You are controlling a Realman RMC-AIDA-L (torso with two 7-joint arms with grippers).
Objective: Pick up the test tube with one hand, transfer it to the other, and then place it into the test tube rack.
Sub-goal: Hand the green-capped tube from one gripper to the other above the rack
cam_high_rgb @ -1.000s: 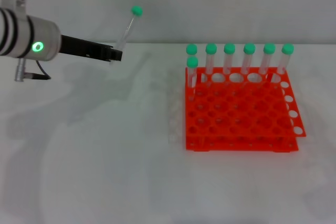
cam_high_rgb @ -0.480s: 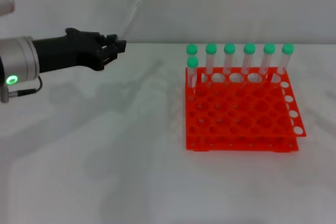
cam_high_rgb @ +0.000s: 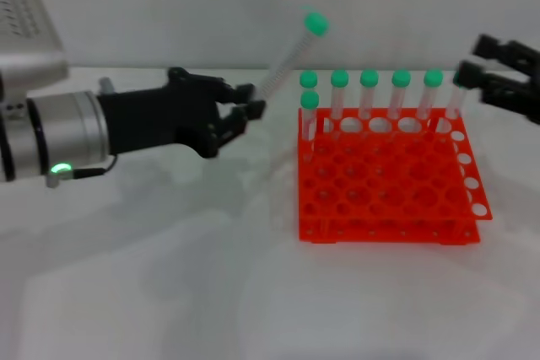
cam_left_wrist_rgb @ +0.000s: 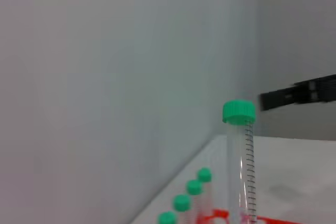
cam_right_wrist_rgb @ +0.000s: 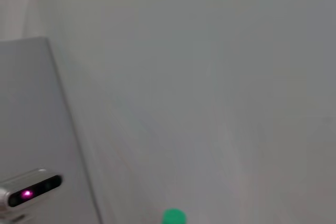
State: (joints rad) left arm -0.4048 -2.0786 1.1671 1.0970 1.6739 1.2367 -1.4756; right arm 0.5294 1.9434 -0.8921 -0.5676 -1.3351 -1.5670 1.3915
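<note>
My left gripper [cam_high_rgb: 251, 110], black on a thick silver arm with a green light, is shut on the lower end of the test tube [cam_high_rgb: 285, 61]. The tube tilts up and to the right, its green cap [cam_high_rgb: 315, 23] above the back left corner of the orange-red test tube rack [cam_high_rgb: 388, 227]. In the left wrist view the tube [cam_left_wrist_rgb: 244, 166] stands close up. My right gripper [cam_high_rgb: 477, 61] comes in at the right edge behind the rack, open and holding nothing. It also shows far off as a dark bar, the right gripper [cam_left_wrist_rgb: 302, 94]. The right wrist view catches the green cap [cam_right_wrist_rgb: 174, 216].
Several green-capped tubes [cam_high_rgb: 369, 94] stand along the rack's back row, and one more [cam_high_rgb: 310, 115] stands in the second row at the left. The white tabletop spreads in front and to the left. A pale wall stands behind. A grey body with a pink light [cam_right_wrist_rgb: 26, 193] shows in the lower left corner of the right wrist view.
My left gripper has carried the tube rightward and higher, close to the rack's back left corner. The right gripper has come into view from the right.
</note>
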